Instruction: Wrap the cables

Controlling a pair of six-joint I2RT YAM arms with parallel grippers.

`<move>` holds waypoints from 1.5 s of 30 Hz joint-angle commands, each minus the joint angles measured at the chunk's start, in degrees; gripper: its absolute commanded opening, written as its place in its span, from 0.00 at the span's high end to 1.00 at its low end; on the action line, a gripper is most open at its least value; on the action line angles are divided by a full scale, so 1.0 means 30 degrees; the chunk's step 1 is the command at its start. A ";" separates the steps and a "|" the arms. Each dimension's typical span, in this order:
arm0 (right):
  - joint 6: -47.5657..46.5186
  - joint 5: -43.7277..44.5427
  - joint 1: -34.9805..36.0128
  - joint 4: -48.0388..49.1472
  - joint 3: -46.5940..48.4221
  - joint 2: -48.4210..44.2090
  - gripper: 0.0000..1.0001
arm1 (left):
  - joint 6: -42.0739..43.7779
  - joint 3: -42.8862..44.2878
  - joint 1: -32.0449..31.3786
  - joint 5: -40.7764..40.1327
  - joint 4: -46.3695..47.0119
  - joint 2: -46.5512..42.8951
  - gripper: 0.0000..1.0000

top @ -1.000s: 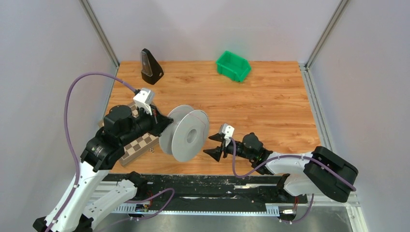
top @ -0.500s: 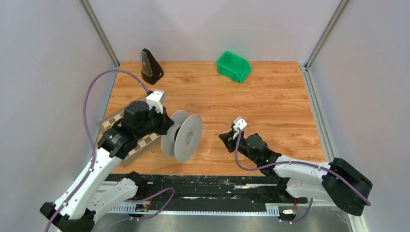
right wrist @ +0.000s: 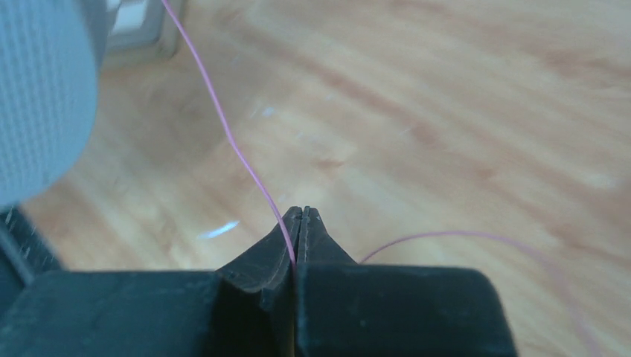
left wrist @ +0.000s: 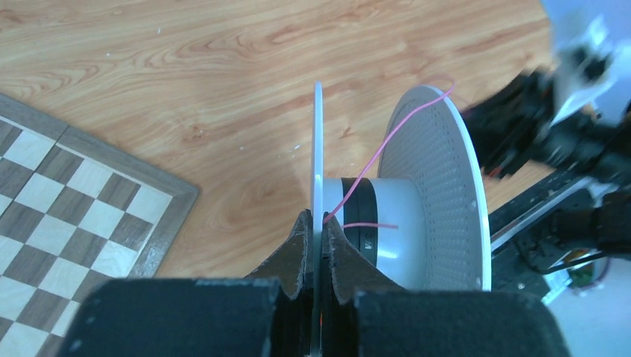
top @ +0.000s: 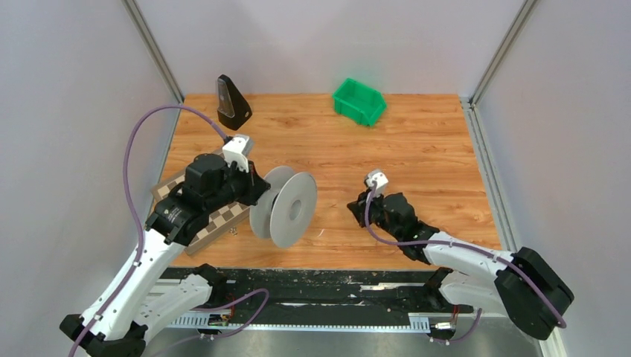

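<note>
Pink cable (right wrist: 239,152) in right hand (right wrist: 301,212), wrist-only

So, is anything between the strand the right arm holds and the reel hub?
Nothing visible does. The pink strand runs free from the shut right jaws, over the outer disc rim, onto the reel hub. The left jaws clamp the other disc.

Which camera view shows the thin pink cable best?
The left wrist view. There the cable is sharp: one turn lies on the hub of the reel, and the strand leaves over the far disc. The right wrist view shows it pinched in the shut right gripper. In the top view it is too fine to see.
</note>
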 commanded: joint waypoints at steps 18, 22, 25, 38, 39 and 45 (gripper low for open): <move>0.1443 0.2516 0.2540 -0.0928 -0.0505 -0.2026 1.00 | -0.1268 0.3481 0.1926 0.4317 0.2031 -0.0378 1.00; 0.1232 0.5112 0.1365 -0.3360 0.1193 -0.3995 1.00 | 0.1334 0.1976 0.1928 0.4137 0.2228 -0.1271 1.00; 0.0234 0.4595 -0.0237 -0.3422 0.1447 -0.4406 1.00 | 0.2553 0.1630 0.1920 0.5892 0.1723 -0.1326 1.00; 0.2863 0.2278 -0.1479 -0.3728 -0.1742 -0.5238 1.00 | -0.0160 0.2866 0.2662 0.4747 0.1147 -0.0197 1.00; 0.3109 0.1846 -0.1463 -0.3442 -0.2179 -0.5547 1.00 | -0.0425 0.2895 0.2889 0.4879 0.1321 -0.0195 1.00; 0.3374 0.0651 -0.0334 -0.2426 -0.2941 -0.5741 1.00 | -0.2847 0.2592 0.3347 0.6322 0.3301 -0.0573 1.00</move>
